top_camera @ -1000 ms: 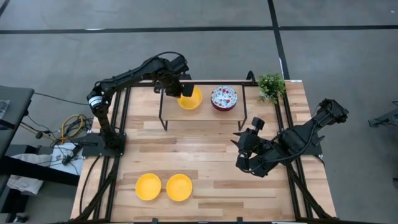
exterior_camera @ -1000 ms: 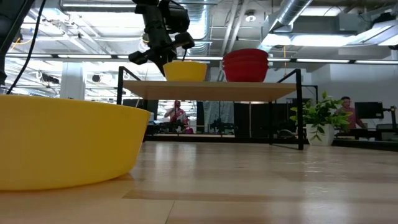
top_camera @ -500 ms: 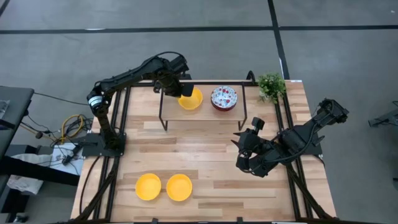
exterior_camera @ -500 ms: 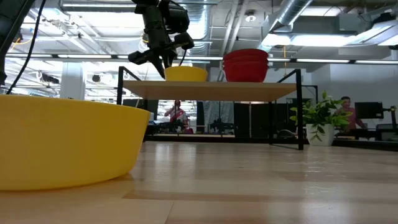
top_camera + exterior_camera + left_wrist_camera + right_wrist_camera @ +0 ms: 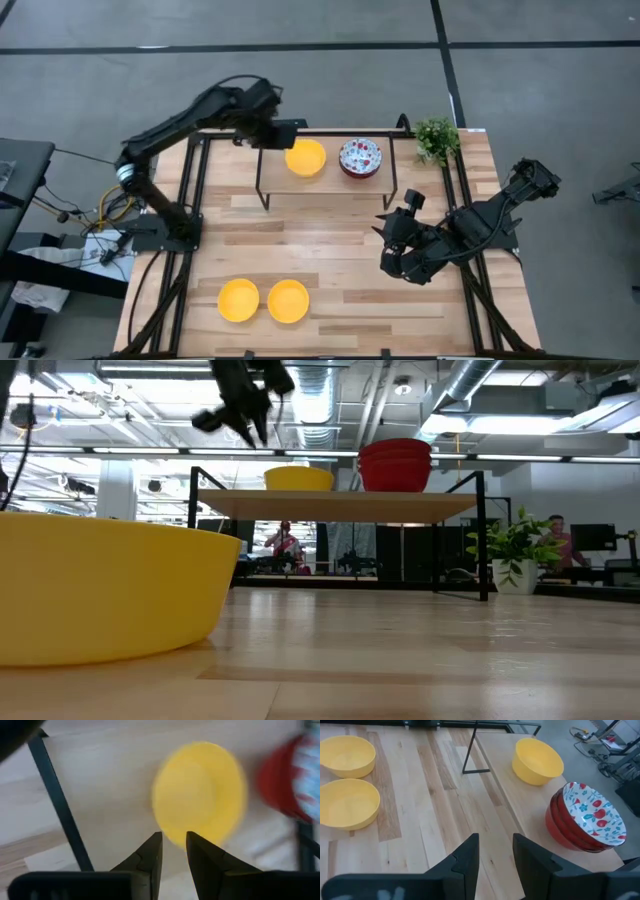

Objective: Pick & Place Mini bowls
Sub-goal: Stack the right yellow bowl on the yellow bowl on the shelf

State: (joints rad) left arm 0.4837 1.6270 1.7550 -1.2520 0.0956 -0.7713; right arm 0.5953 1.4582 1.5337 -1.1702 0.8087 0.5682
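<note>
A yellow mini bowl [image 5: 306,157] stands on its base on the raised wooden shelf [image 5: 325,178] at the table's far side, next to a stack of floral mini bowls [image 5: 361,157] with red outsides. My left gripper [image 5: 174,842] hovers open above the yellow bowl's left rim, clear of it; in the low view my left gripper [image 5: 252,430] is well above the bowl [image 5: 298,478]. Two more yellow mini bowls [image 5: 238,300] [image 5: 288,300] sit near the front edge. My right gripper [image 5: 495,845] waits open above the table's right half.
A small green plant [image 5: 436,137] stands at the far right corner beside the shelf. The shelf's black frame legs [image 5: 264,190] rise from the table. Bare wood lies between the shelf and the front bowls. People show in the room behind [image 5: 285,540].
My left gripper has opened and let go of the yellow bowl on the shelf, then risen. The bowl has settled level on the shelf and stays there.
</note>
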